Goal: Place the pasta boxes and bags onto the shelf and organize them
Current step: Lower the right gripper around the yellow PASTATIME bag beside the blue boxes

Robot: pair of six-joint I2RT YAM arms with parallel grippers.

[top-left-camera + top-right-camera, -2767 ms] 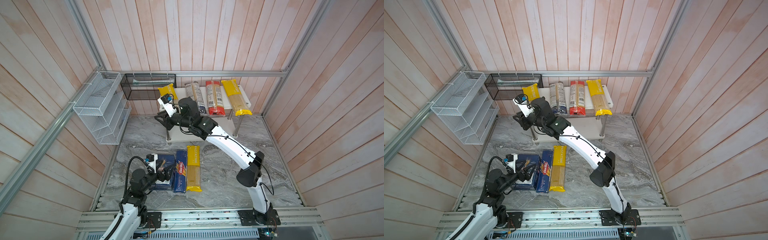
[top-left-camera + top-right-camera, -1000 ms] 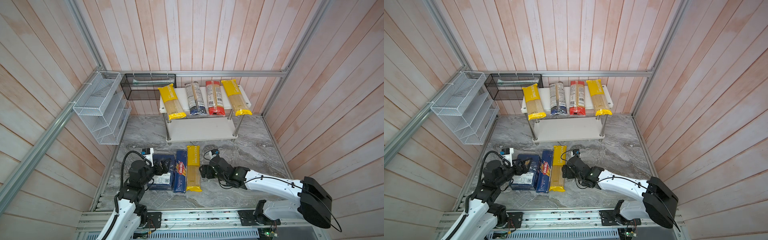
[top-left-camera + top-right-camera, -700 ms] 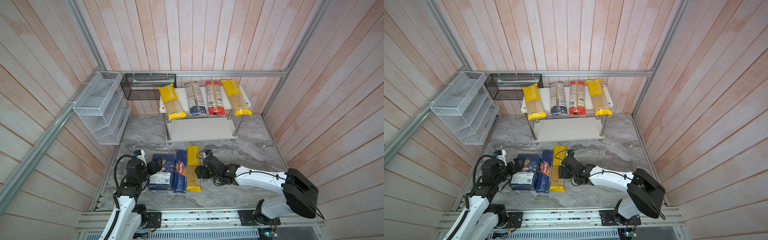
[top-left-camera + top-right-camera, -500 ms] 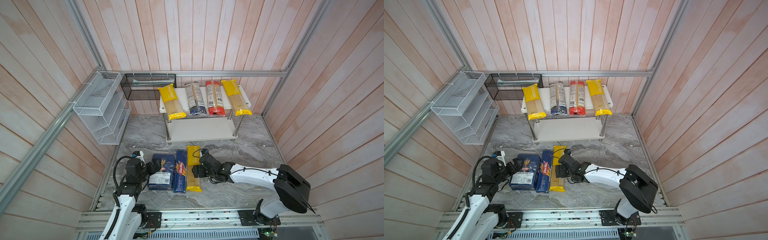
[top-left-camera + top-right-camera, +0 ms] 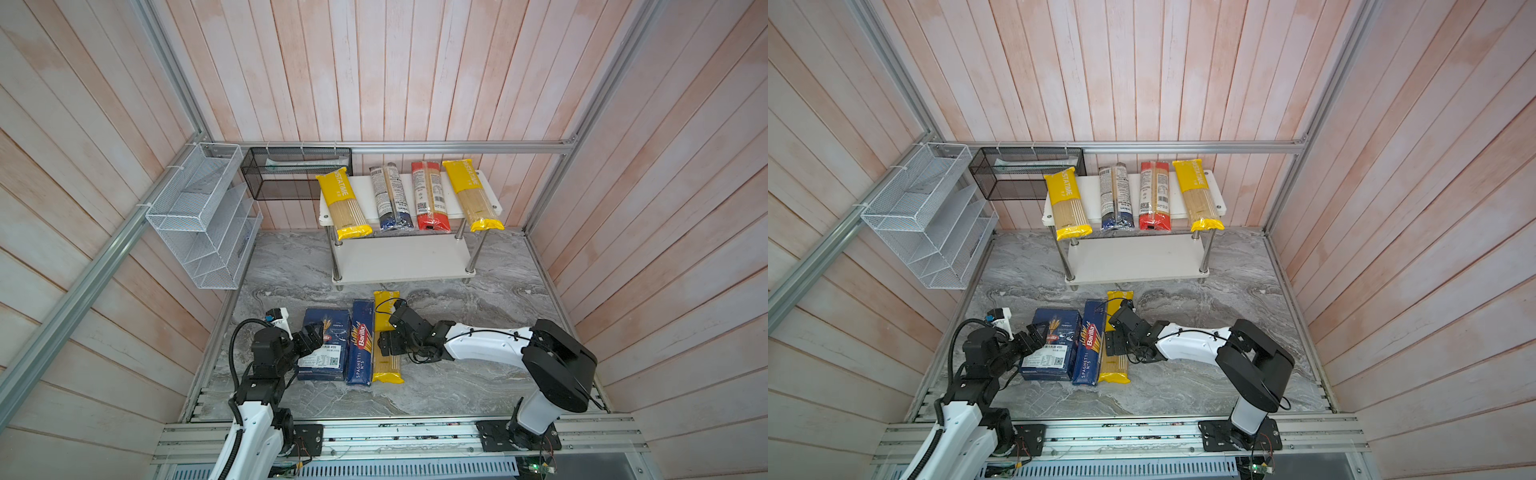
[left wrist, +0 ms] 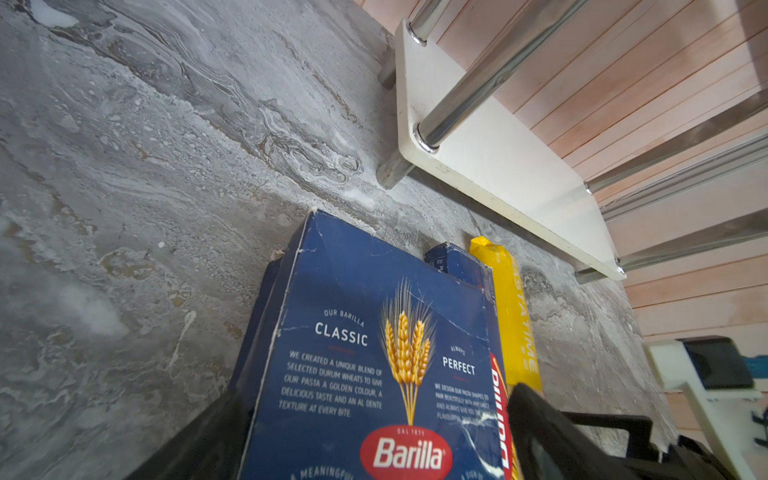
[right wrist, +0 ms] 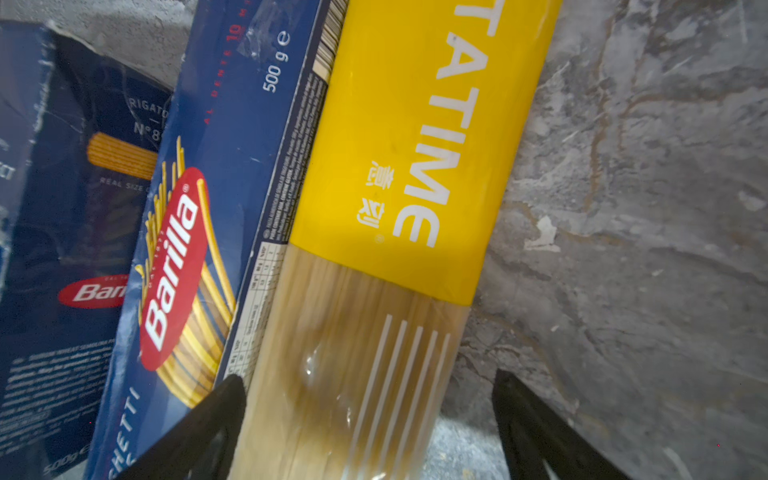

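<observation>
The right arm has come down from the shelf point(image 5: 399, 259) to the counter point(image 5: 457, 386), and the left end effector point(image 5: 313, 334) has shifted along the wide Barilla box point(image 5: 324, 345). It straddles that box with a finger at each side; it is open and does not grip. Touching the box lies the narrow spaghetti box point(image 5: 360, 343), then a yellow bag point(image 5: 387, 368), all flat in front of the shelf. The right end effector point(image 7: 365, 382) hovers over that bag, jaws spread wide, holding nothing. On the shelf's top board lie four bags point(image 5: 390, 197): yellow, dark blue, red, yellow.
</observation>
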